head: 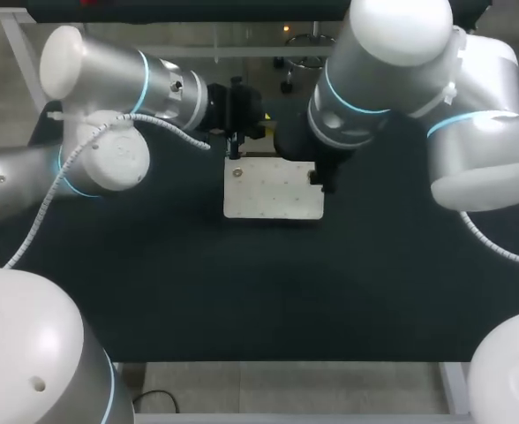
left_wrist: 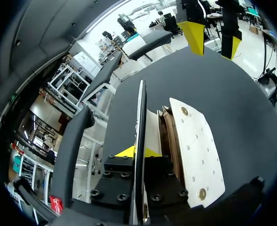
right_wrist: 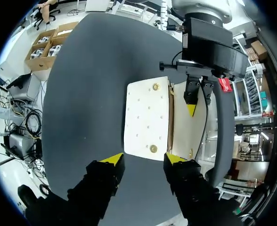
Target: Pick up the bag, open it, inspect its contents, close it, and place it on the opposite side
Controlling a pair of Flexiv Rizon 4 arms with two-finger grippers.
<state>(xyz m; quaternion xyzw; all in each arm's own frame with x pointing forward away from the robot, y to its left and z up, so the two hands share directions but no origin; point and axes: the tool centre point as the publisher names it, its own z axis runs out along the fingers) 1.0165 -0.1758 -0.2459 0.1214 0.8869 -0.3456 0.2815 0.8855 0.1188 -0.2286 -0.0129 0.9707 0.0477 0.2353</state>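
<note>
Your left fingers (left_wrist: 126, 152) clamp the bag (head: 273, 190) by its raised flap; your right fingers (right_wrist: 112, 159), spread, line up with its near short end.

Silver arms (head: 109, 75), glowing blue rings (head: 144, 84)

A robotics lab, by what stands here: a work table (head: 242, 291) topped with a plain black mat on a white metal frame (head: 455, 387); two silver-and-white robot arms with blue joint rings, the left arm (head: 109, 79) entering from the left, the right arm (head: 392, 62) from the right; a spiral-wrapped cable (head: 43, 208) trails along the left one.
</note>
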